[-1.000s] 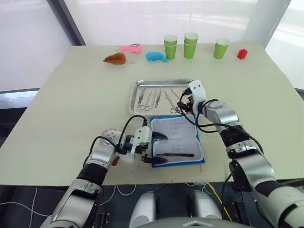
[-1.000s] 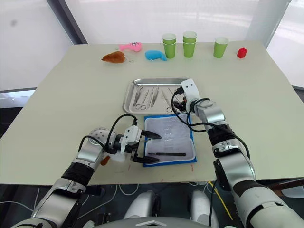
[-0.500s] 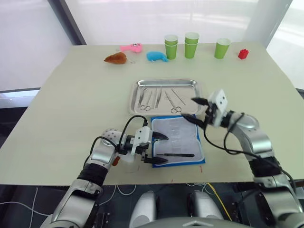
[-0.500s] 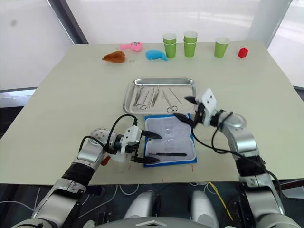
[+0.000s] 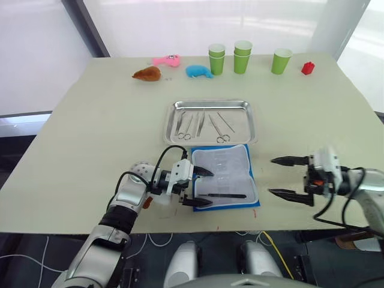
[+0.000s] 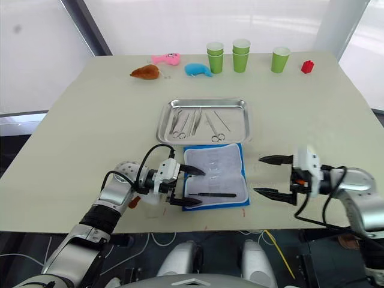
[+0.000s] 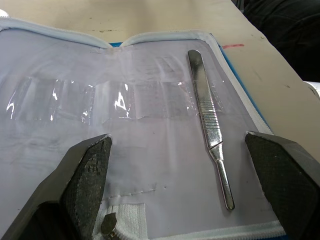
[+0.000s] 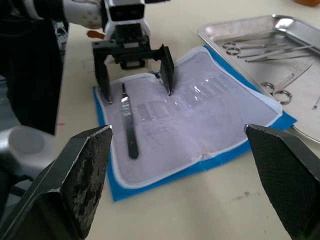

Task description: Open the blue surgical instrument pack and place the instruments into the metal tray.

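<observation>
The blue surgical instrument pack (image 5: 223, 177) lies open and flat near the table's front edge, pale lining up. One silvery instrument (image 5: 225, 195) rests on the lining near its front; it also appears in the left wrist view (image 7: 210, 127). Just behind the pack is the metal tray (image 5: 242, 120), holding several instruments (image 5: 195, 123). My left gripper (image 5: 204, 187) is open at the pack's left edge, one finger on each side of that edge's middle. My right gripper (image 5: 273, 176) is open over bare table to the right of the pack, pointing at it and holding nothing.
Along the far edge stand green cups (image 5: 242, 57), a red block (image 5: 308, 68), and brown (image 5: 147, 74), pink (image 5: 165, 60) and blue (image 5: 198, 71) plush toys. A small orange object (image 5: 146, 203) lies by my left wrist. The table's front edge runs just below the pack.
My right gripper has drawn back from the tray's near right corner, moving right and toward the front edge, and is now beside the pack. The left gripper has not moved.
</observation>
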You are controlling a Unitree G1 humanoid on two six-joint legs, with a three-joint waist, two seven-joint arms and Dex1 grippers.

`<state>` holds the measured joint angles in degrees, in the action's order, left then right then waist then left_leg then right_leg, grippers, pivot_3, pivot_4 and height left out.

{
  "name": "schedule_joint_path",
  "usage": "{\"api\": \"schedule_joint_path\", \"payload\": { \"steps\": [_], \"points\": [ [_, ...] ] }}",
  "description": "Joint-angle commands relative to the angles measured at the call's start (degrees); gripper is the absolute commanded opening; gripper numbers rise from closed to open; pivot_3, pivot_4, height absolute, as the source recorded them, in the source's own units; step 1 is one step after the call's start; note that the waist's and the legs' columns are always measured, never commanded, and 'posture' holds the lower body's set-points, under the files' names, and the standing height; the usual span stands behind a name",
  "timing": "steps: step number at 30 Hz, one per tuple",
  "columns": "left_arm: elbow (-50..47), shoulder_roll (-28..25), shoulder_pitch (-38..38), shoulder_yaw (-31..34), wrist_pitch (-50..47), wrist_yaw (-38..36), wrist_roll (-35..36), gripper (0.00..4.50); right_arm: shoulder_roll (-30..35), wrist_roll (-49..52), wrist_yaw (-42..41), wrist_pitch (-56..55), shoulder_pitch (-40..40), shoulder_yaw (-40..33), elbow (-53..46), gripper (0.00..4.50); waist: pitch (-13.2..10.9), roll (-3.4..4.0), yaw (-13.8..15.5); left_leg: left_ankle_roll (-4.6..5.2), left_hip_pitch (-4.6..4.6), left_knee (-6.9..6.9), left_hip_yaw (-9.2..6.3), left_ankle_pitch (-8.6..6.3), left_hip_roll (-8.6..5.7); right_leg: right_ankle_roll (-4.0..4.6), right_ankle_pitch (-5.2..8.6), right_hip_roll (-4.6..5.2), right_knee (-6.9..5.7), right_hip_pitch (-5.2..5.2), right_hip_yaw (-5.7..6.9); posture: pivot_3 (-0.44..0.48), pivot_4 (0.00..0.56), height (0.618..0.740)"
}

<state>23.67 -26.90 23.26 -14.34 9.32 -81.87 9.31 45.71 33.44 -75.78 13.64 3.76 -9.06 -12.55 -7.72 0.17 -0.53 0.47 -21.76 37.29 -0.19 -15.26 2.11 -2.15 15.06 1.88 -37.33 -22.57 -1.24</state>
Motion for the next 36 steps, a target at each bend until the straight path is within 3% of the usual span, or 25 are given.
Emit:
{"api": "schedule_joint_path", "payload": {
  "steps": [1,10,19,24,27,29,32,36],
  "points": [
    [5.96,-0.05,-2.78,-4.44,-1.59,-0.45,-4.15,4.5,4.61,5.56,-4.83,1.91,-0.17,-6.42,-1.5,4.4,0.0,-0.01,-0.01,0.0,0.0,0.0,-0.02,0.0,0.0,0.01,0.01,-0.01,0.0,0.01,0.01,0.0,0.15,0.74],
    [7.37,-0.21,-2.23,-4.23,-0.75,-1.22,-4.23,4.5,13.5,8.93,-11.26,4.57,0.17,-13.57,0.58,4.4,-0.05,0.04,0.21,0.0,-0.03,-0.01,-0.03,0.0,0.0,-0.05,-0.03,-0.01,0.06,0.01,0.03,0.0,0.15,0.74],
    [8.17,-1.62,-1.08,-6.3,2.27,1.43,-7.99,4.5,15.73,8.51,-15.09,3.31,1.92,-15.25,3.17,4.4,-0.04,0.03,0.33,0.0,-0.01,-0.01,-0.02,0.0,0.0,0.01,0.01,-0.01,0.06,0.03,0.04,0.0,0.15,0.74],
    [10.71,-0.3,-1.66,-5.14,2.46,-1.15,-4.16,4.5,10.9,5.07,-9.66,0.64,3.46,-10.05,-0.57,4.4,0.0,0.07,0.24,0.0,0.01,-0.01,-0.01,0.0,0.0,0.0,0.0,-0.01,0.06,0.05,0.02,0.0,0.15,0.74],
    [7.42,-3.12,-0.56,-8.25,2.53,2.92,-11.06,4.5,7.93,2.66,-4.11,2.04,4.33,-5.6,-3.87,4.4,0.01,0.1,0.25,0.0,0.02,-0.02,-0.02,0.0,0.01,-0.01,0.0,-0.02,0.05,0.05,0.03,0.0,0.15,0.74],
    [6.74,-3.69,-0.36,-8.92,2.33,3.54,-11.71,4.5,6.24,0.61,-0.81,2.66,5.24,-2.35,-5.28,4.4,0.04,0.15,0.32,-0.01,0.02,-0.01,-0.02,0.0,0.0,-0.18,-0.1,-0.02,0.05,0.06,0.02,0.0,0.15,0.74],
    [7.15,-1.7,-1.24,-6.45,0.04,-0.52,-3.69,4.5,4.32,-1.84,1.37,2.71,6.88,2.34,-5.98,4.4,0.04,0.14,0.1,-0.01,0.05,-0.01,-0.01,0.0,0.0,-0.13,-0.07,-0.01,0.05,0.08,0.01,0.0,0.15,0.74],
    [5.03,-1.57,-1.25,-5.93,-2.25,-1.04,-2.32,4.5,0.85,-6.21,4.8,2.21,9.32,8.6,-5.72,4.4,-0.02,0.05,0.01,-0.01,-0.04,-0.02,-0.06,0.0,0.02,-0.16,-0.09,-0.06,0.05,0.01,0.04,0.0,0.15,0.74]
  ]
}}
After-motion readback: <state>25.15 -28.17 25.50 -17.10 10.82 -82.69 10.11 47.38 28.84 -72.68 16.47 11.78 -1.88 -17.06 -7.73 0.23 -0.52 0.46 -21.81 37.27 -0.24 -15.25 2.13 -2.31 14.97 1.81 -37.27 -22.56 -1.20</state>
